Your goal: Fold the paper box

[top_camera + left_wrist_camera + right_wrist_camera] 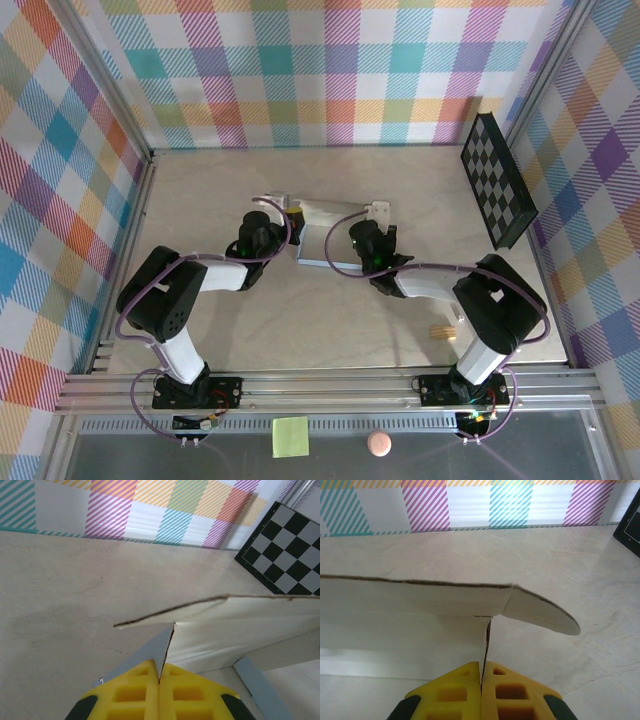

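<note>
The box [325, 240] lies in the middle of the pale beige table [330, 320], between plaid walls [330, 70] and a checkerboard [497, 180], with the left gripper [160, 674] and the right gripper [481, 672] each pinching one thin flap.
</note>
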Tool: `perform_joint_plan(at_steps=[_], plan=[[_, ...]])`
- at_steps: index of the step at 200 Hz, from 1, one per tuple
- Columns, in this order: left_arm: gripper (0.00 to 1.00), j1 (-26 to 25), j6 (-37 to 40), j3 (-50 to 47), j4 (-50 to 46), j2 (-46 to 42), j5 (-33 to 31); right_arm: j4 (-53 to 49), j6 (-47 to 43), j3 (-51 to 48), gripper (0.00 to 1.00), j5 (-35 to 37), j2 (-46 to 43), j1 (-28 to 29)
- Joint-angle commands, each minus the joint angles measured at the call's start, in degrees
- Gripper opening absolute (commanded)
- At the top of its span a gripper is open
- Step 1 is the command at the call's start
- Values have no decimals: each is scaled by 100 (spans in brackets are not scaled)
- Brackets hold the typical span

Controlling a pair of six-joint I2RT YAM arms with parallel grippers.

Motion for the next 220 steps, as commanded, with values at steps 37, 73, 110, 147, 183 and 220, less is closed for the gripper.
perform_joint_plan(at_steps=[37,73,110,147,183,220], plan=[[8,-447,-174,-533,258,-271,1013,202,-141,-401,0,-1410,-135,327],[13,-442,-149,-786,352,-320,1034,167,-135,-601,0,-1361,-158,327],[23,-361,-31,-1022,198,-558,963,154,-168,-693,0,-1264,-134,327],[39,-84,-64,-1509,38,-1046,906,106,-242,-709,0,-1189,-122,327],[54,247,-80,-1838,-231,-1418,1125,-166,-185,-595,0,-1133,-52,331],[62,462,-215,-2183,-448,-1822,1262,-432,-75,-456,0,-1074,-23,327]])
